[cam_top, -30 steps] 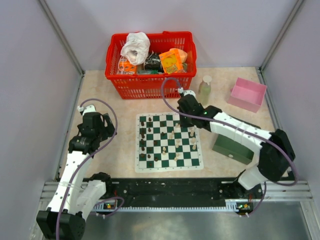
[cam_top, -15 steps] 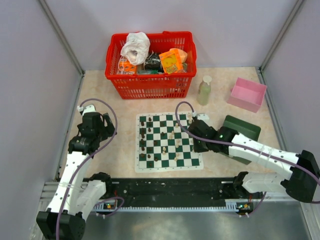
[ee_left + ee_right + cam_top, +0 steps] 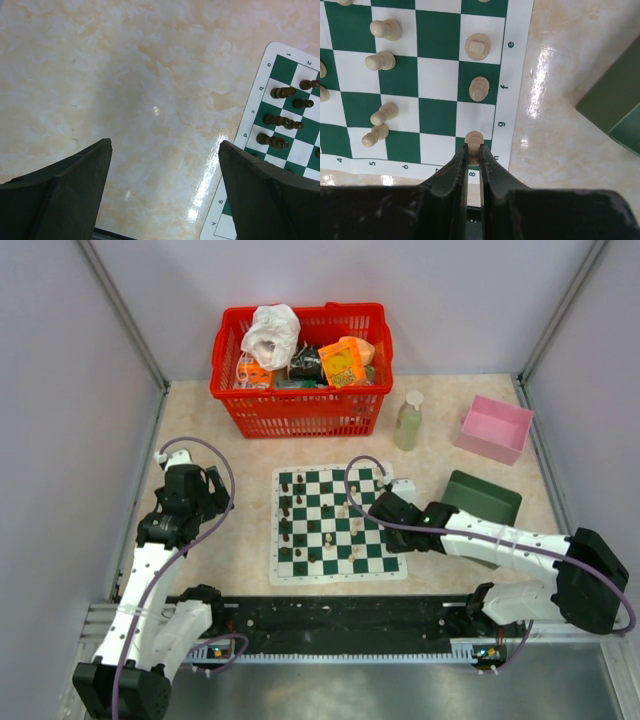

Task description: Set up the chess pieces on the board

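Left gripper (image 3: 165, 145): jaws spread wide, nothing between them, over bare table (image 3: 125, 75) just left of the board (image 3: 340, 577); unmoved over the last second. Dark chess pieces (image 3: 287, 512) line the board's left side, cream ones are scattered toward the right. Right gripper (image 3: 474, 150): has swung from the board's far edge down to its near right corner, clamped on a cream piece (image 3: 474, 138) near the corner square. Likely a placement under way; touchdown not discernible.

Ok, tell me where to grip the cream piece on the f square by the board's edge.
Pinch the cream piece at the neck under its rounded head, descending from above; it appears upright, with free space on two opposite sides.
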`<action>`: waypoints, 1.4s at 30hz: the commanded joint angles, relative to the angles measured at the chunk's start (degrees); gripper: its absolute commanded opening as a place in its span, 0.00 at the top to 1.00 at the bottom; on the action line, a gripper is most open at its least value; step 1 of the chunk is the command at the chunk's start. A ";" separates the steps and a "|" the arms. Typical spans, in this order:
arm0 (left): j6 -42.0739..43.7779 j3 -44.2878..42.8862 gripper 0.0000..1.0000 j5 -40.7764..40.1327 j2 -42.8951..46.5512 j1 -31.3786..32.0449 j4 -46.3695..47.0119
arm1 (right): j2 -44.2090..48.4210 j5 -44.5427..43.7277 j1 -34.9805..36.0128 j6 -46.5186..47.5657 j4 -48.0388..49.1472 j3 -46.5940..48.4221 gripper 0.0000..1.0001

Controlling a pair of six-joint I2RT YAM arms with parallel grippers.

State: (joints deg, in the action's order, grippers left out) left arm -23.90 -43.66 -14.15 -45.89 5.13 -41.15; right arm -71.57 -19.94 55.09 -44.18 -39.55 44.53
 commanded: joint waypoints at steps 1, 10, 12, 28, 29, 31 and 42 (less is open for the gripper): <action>0.17 0.24 0.07 0.18 0.19 0.06 2.21 | -1.20 -2.64 1.33 -0.99 3.78 -0.24 0.91; 0.08 0.24 0.07 0.00 0.01 0.06 2.12 | -2.52 -2.99 1.95 -1.25 4.92 -1.64 0.91; 0.00 0.24 0.07 0.18 -0.08 0.06 2.21 | -2.61 -3.17 2.04 -1.52 5.01 -1.91 0.91; 0.17 0.15 0.07 0.00 -0.17 0.06 2.12 | -3.66 -3.78 2.21 -1.69 5.71 -2.87 0.87; 0.17 0.24 0.07 0.00 -0.25 0.06 2.12 | -3.32 -3.87 2.30 -1.96 5.71 -2.96 0.87; 0.17 0.24 0.07 0.09 -0.25 0.06 2.12 | -2.61 -4.40 2.30 -2.13 6.24 -3.14 0.87; 0.17 0.15 0.07 0.35 -0.25 0.06 2.12 | -1.64 -4.75 2.30 -3.98 7.29 -4.19 0.87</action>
State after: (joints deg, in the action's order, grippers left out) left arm -23.90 -43.66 -14.15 -46.04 5.13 -41.15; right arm -74.48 -23.16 56.51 -46.83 -33.98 41.12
